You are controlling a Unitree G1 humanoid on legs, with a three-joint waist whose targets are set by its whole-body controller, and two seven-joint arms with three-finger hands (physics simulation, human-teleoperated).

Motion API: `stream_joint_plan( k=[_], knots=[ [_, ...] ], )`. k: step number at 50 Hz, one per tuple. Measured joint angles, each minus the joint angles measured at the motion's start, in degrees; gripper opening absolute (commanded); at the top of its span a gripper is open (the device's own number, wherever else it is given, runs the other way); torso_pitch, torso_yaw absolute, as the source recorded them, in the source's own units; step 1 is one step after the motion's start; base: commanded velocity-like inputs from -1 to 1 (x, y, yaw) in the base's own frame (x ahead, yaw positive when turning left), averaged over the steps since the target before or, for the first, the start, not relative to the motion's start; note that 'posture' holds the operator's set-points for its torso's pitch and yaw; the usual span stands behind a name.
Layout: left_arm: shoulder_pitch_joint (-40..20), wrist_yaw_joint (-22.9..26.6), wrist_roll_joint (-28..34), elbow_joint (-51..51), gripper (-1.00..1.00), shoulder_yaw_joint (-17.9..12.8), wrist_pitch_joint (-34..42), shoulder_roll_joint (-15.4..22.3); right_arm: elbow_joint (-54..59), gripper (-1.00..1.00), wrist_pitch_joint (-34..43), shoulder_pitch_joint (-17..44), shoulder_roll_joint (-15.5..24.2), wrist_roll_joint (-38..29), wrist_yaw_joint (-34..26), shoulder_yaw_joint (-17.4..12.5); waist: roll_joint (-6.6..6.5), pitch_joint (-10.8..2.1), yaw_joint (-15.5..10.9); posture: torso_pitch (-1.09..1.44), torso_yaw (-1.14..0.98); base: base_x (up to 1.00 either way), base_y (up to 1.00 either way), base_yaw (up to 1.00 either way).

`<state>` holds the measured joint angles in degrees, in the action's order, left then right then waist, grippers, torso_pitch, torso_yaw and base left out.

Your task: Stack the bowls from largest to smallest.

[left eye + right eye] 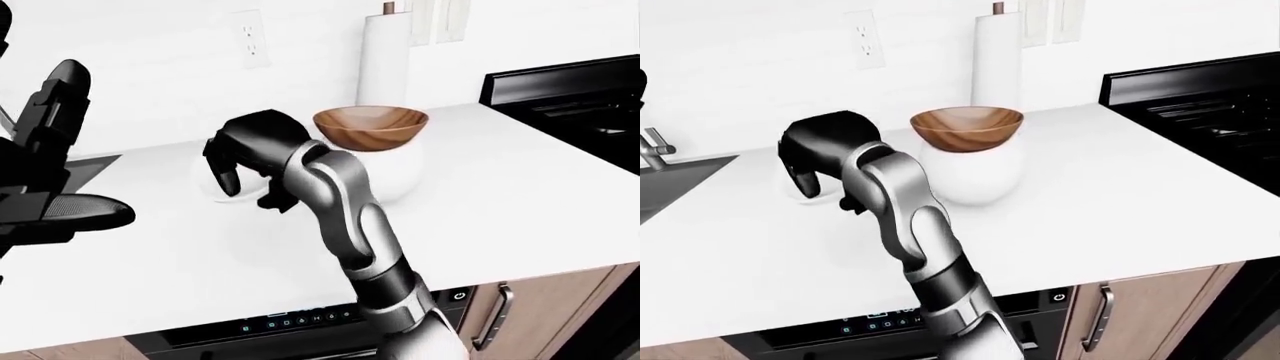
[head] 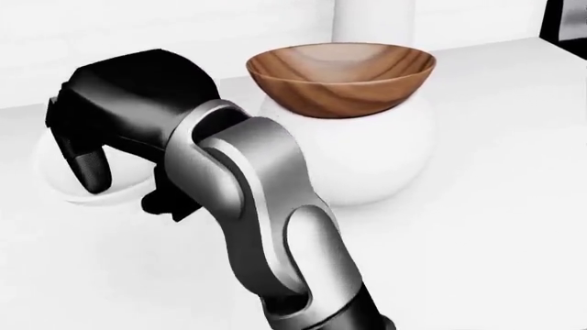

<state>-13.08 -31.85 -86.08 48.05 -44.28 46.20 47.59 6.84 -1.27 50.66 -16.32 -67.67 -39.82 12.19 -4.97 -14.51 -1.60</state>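
Three bowls: right robot hand [image 2: 119,137] grasping small white bowl [image 2: 55,172]; wooden bowl [image 2: 341,77] atop large white bowl [image 2: 376,158].

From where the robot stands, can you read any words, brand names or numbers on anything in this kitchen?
No text is readable anywhere.
Small pale marks glow on the dark appliance control strip under the counter edge: too small to read.
The brown wooden bowl, round white bowl beneath it, white paper towel roll and white wall outlet carry no lettering.
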Motion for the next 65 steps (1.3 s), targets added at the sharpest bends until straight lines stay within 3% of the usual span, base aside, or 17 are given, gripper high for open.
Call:
stream_joint_plan(
  k=[11, 18, 26, 35, 42, 65],
  knots=[
    [0.0, -0.6, -1.4, -0.2, 1.00, -0.7, -0.4, 1.0, 3.4, -0.95, 5.1, 15.3, 4.2, 4.7, -3.4, -4.0, -0.21, 0.54, 0.3, -0.38, 0.00, 0.00, 0.00, 0.00],
    [-0.3, -1.2, -2.7, -0.9, 1.00, -1.2, -0.2, 2.4, 9.6, -0.95, 7.1, 25.6, 11.7, 10.1, -1.8, -7.5, 0.18, 0.88, 0.4, -0.38, 0.00, 0.00, 0.00, 0.00],
    [-1.0, -3.0, -5.0, -0.7, 1.00, -1.4, -1.2, 4.2, 17.8, -0.95, 7.3, 29.9, 19.2, 14.1, 0.5, -9.5, 0.00, 1.25, 0.7, -0.38, 0.00, 0.00, 0.00, 0.00],
    [-1.0, -3.2, -5.6, -1.4, 1.00, -1.8, -1.4, 4.8, 25.0, -0.95, 6.3, 31.5, 25.3, 15.9, 2.0, -10.7, -0.09, 1.71, 1.0, -0.38, 0.00, 0.00, 0.00, 0.00],
    [-0.7, -3.0, -5.3, -1.7, 1.00, -1.8, -1.6, 4.4, 22.9, -0.95, 5.4, 30.4, 29.0, 15.8, -0.1, -11.4, 0.05, 1.76, 1.2, -0.38, 0.00, 0.00, 0.00, 0.00],
    [-2.4, -4.7, -5.0, -0.3, 1.00, 1.1, -1.5, 4.4, 20.8, -0.95, 4.6, 24.1, 31.0, 13.9, -2.1, -12.1, 0.15, 1.58, 1.8, -0.38, 0.00, 0.00, 0.00, 0.00]
  ],
)
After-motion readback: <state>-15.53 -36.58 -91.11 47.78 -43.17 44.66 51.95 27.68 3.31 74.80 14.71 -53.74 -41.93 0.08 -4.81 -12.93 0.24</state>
